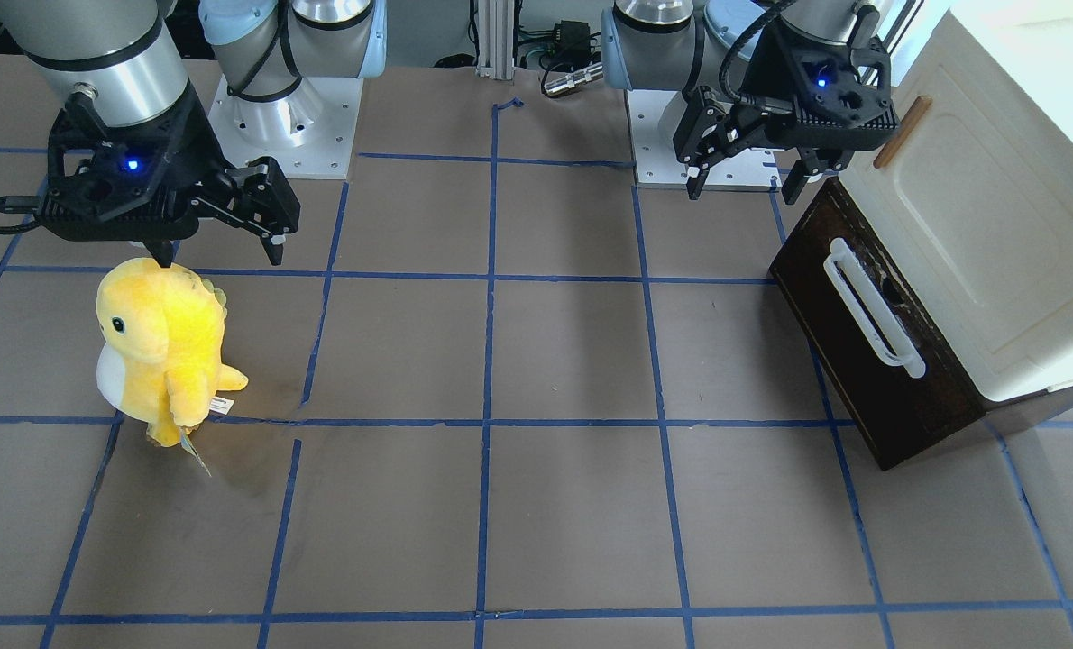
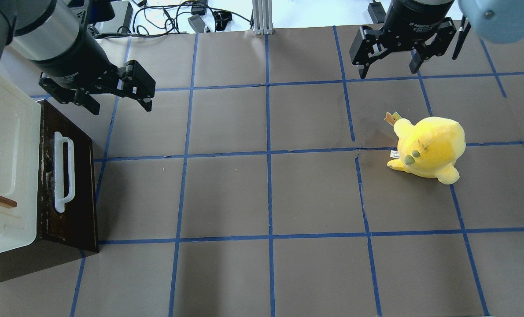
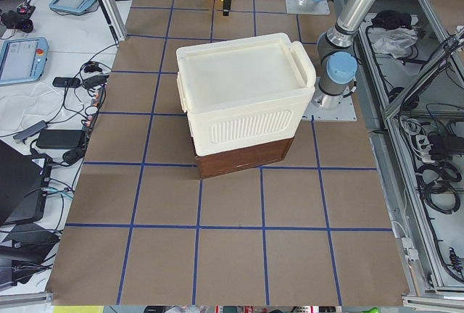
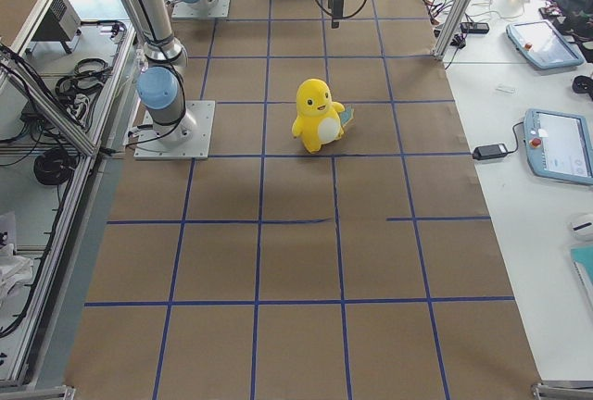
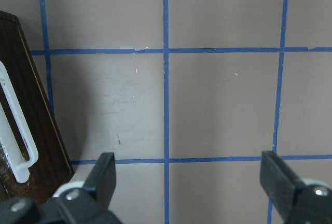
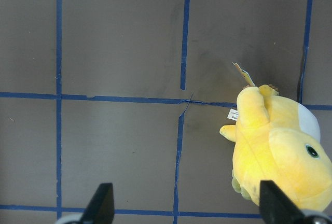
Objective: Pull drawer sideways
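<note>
The right gripper (image 6: 188, 206) hangs over the brown worktop (image 6: 119, 42), its two dark fingertips (image 6: 102, 200) set wide apart at the bottom edge. Blue tape lines (image 6: 119, 98) grid the surface. A yellow plush toy (image 6: 275, 151) with a white belly lies at the lower right, with a small tag (image 6: 234, 114) at its side.

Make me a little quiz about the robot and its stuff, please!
1. True or false: the left gripper is shut on the drawer's handle.
2. What stands closest to the right gripper? A: a yellow plush toy. B: a red cup. C: a green book.
3. Fill the gap: the drawer's front is dark brown and its long handle is ____.

Key: 1 false, it hangs open above the table beside the drawer. 2 A. 3 white.
</note>
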Controlling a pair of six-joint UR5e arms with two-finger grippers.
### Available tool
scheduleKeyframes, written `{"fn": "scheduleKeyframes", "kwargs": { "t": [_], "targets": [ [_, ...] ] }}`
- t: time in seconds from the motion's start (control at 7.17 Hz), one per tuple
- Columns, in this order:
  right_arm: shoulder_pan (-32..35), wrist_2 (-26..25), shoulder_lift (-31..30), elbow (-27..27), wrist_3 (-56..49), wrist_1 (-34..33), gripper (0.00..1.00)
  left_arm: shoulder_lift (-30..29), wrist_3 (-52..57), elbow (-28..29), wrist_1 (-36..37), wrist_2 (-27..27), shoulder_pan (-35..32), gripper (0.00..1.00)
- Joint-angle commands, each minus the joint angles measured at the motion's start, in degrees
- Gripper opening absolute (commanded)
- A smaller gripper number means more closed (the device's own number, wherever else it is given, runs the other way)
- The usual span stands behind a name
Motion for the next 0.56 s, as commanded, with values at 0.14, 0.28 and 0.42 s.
{"fn": "scheduleKeyframes", "kwargs": {
  "t": [0.14, 0.28, 0.42],
  "targets": [
    [0.00, 0.00, 0.00, 0.00, 0.01, 0.00, 1.00, -0.19, -0.39, -0.23, -0.01, 0.02, 0.00, 1.00],
    [0.00, 0.00, 0.00, 0.00, -0.08, 0.00, 1.00, -0.19, -0.65, -0.15, -0.01, 0.10, 0.00, 1.00],
    [0.00, 0.00, 0.00, 0.00, 0.00, 0.00, 1.00, -0.19, -0.66, -0.23, 0.08, 0.11, 0.00, 1.00]
  ]
}}
